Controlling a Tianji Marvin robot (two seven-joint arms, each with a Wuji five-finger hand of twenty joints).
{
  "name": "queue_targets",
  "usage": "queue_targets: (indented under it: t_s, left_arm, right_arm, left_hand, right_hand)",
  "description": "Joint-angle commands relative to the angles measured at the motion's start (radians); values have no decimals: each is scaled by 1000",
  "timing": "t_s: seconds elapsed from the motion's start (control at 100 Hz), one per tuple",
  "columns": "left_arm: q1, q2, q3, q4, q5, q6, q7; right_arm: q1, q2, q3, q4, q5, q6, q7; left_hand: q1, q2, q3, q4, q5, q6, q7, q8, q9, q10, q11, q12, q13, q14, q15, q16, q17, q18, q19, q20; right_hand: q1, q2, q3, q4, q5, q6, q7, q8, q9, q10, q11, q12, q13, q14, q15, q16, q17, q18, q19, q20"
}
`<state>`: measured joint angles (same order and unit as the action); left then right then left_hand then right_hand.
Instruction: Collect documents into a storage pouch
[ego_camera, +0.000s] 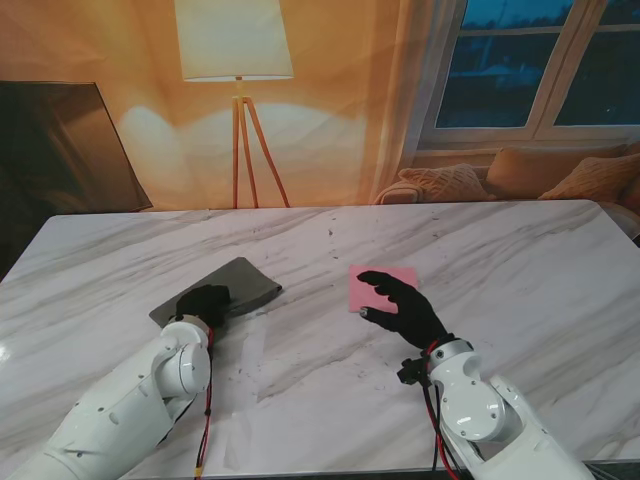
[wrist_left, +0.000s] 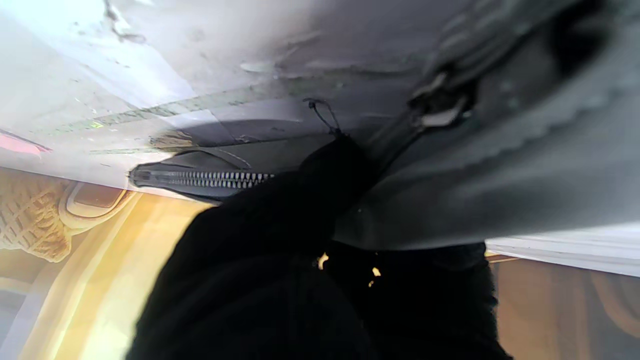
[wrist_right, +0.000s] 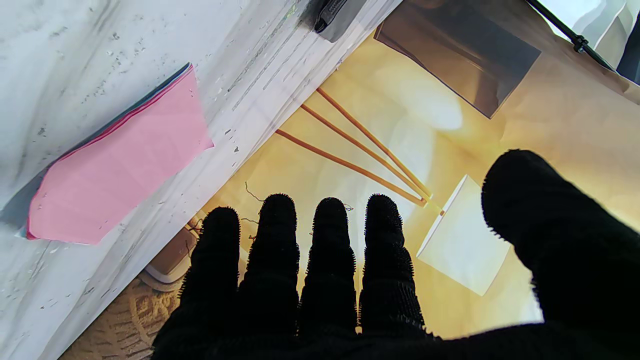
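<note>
- Far left of the table (ego_camera: 120, 250): our left hand (ego_camera: 203, 303) sits on the near end of the grey pouch (ego_camera: 240, 284). From the wrist view the fingers (wrist_left: 320, 200) look clamped on the fabric right by the zipper (wrist_left: 210, 178), so we'd call it gripping the pouch, probably to move it and keep the mouth handy for loading.
- The pouch itself lies flat, angled away from us. The zipper teeth we can see look meshed at that end; whether the rest is undone we can't tell.
- Middle-right: the pink papers (ego_camera: 384, 285) lie flat on the marble, well apart from the pouch. The wrist cam shows a thin stack (wrist_right: 120, 165) with a darker sheet peeking out underneath.
- Right: our right hand (ego_camera: 400, 305) hovers over the near edge of the papers, fingers (wrist_right: 325, 260) straight and spread, thumb off to the side, holding nothing. Looks lined up for a grab, but nothing's collected yet.
</note>
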<state>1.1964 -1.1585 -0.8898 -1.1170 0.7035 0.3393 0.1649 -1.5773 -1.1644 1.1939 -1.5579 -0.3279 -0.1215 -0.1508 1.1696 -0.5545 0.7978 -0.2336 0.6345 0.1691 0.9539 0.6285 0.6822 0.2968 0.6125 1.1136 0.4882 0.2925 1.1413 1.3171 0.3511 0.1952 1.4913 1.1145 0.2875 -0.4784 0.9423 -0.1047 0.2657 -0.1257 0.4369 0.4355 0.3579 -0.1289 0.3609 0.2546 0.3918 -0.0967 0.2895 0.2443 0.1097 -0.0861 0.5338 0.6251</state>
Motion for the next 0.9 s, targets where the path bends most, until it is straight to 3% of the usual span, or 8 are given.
queue_targets:
  t_s: [0.0, 0.13, 0.33, 0.61, 0.89]
  left_arm:
    - [23, 16, -17, -24, 17, 3, -17]
    - [54, 23, -63, -74, 43, -2, -16]
    - [106, 38, -133, -173, 81, -25, -46]
    - [174, 60, -212, -339, 73, -54, -179]
    - [221, 68, -254, -471, 39, -76, -256]
  right_arm:
    - [-1, -1, -2, -2, 1, 7, 14]
    - [-1, -1, -4, -2, 2, 9, 14]
    - [0, -1, -6, -2, 2, 11, 14]
    - [1, 0, -12, -3, 8, 16, 21]
    - [1, 0, -15, -5, 9, 20, 22]
  left_hand:
    - [118, 100, -7, 8, 130, 20, 226, 160, 47, 29, 31, 26, 31, 28, 54, 33, -25, -51, 1, 56]
    - [121, 117, -22, 12, 134, 15, 226, 226, 83, 40, 90, 50, 55, 24, 95, 42, -26, -20, 14, 97]
    - [121, 130, -35, 22, 138, 6, 217, 271, 99, 47, 114, 64, 56, 26, 109, 50, -49, -14, 9, 128]
    - [120, 121, -39, 25, 149, -6, 201, 304, 123, 37, 119, 72, 58, 25, 111, 50, -81, -18, -5, 164]
    - [110, 109, -26, 28, 157, -7, 185, 307, 135, 38, 110, 75, 64, 30, 109, 45, -80, -15, -12, 175]
  right_hand:
    - [-25, 14, -24, 11, -18, -15, -5, 7, -22, -16, -5, 6, -16, -13, -17, 14, 4, -10, 9, 19]
    - [-26, 17, -25, 12, -16, -15, -4, 8, -23, -15, -5, 6, -16, -15, -16, 15, 4, -9, 11, 22]
    - [-27, 18, -25, 12, -14, -14, -2, 9, -23, -15, -5, 7, -16, -14, -15, 15, 4, -11, 11, 24]
    - [-24, 15, -23, 12, -11, -14, -1, 11, -23, -14, -5, 7, -17, -14, -15, 16, 3, -16, 9, 25]
    - [-23, 12, -21, 11, -8, -12, 0, 12, -23, -11, -4, 7, -16, -16, -14, 16, 4, -19, 8, 24]
